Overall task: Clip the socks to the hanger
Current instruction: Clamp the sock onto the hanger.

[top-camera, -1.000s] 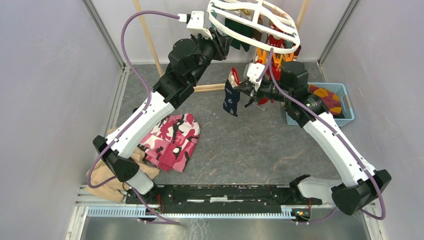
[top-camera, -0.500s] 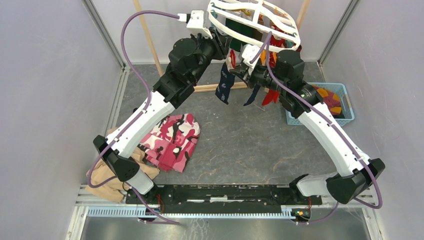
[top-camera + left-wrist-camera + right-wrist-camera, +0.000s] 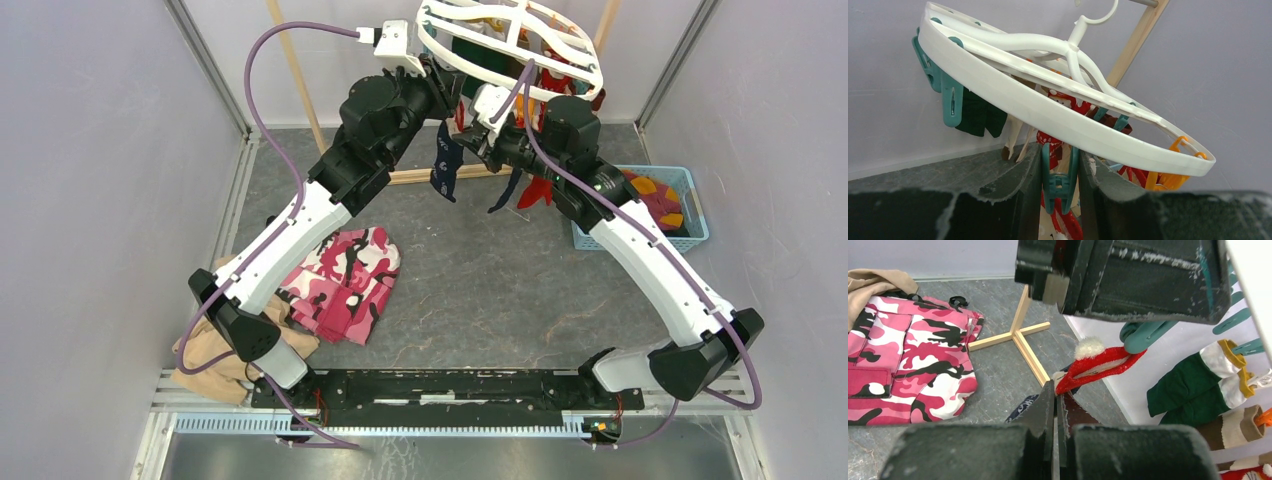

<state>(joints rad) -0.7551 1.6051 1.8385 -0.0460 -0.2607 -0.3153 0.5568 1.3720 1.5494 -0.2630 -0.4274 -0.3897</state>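
— How far along is it?

— Partway. Several socks already hang from the hanger (image 3: 1013,95) — a dark green pair (image 3: 1180,385) among them, plus tan and red ones. The blue basket (image 3: 703,225) holds more red and orange pieces, probably socks waiting their turn, though the overhead view is too small to be sure.

— And the one in hand?

— The right gripper (image 3: 1056,390) has its fingers pressed tight on a navy sock (image 3: 447,165), pinching it just below the red cuff (image 3: 1098,362). The rest of the sock dangles free above the table.

— What about the other arm?

— The left gripper (image 3: 1059,165) is up under the near rim of the hanger, its fingers partly closed on either side of a teal clip (image 3: 1060,182) and squeezing its handles. Whether the clip's mouth is actually gaping is hidden below the fingers.

— So where is the sock relative to that clip?

— Close. In the right wrist view the cuff sits just under the left gripper's dark bulk, its far edge already at the teal clip's mouth. I judge the squeeze has yet to be let go.
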